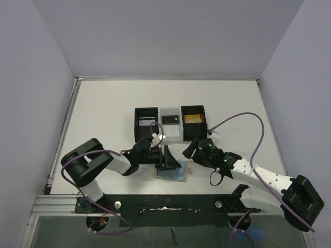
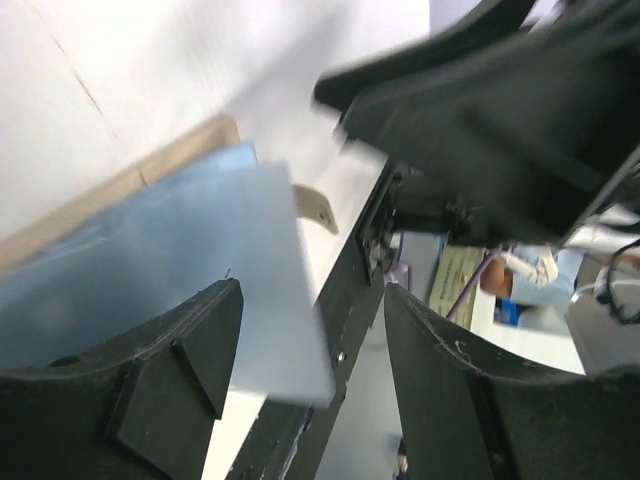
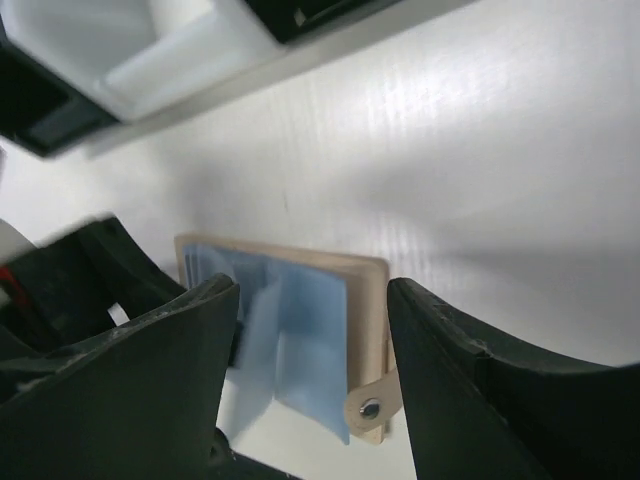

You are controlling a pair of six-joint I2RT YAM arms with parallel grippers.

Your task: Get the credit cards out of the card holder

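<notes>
The card holder (image 1: 170,174) lies open on the table, tan outside with blue-grey panels inside. In the right wrist view it (image 3: 300,320) shows its snap tab (image 3: 370,407) at the right edge. My left gripper (image 1: 168,157) is open, its fingers spread over the holder's far edge. In the left wrist view (image 2: 312,295) a pale blue panel (image 2: 200,260) sticks out between the fingers, blurred. My right gripper (image 1: 190,151) is open and hovers above the holder's right side (image 3: 312,290). I cannot make out separate cards in the holder.
A three-compartment tray (image 1: 170,135) stands behind the holder: black left bay, white middle bay with a dark card (image 1: 169,120), black right bay with a yellow card (image 1: 193,118). The table's near rail (image 1: 165,204) is close in front of the holder.
</notes>
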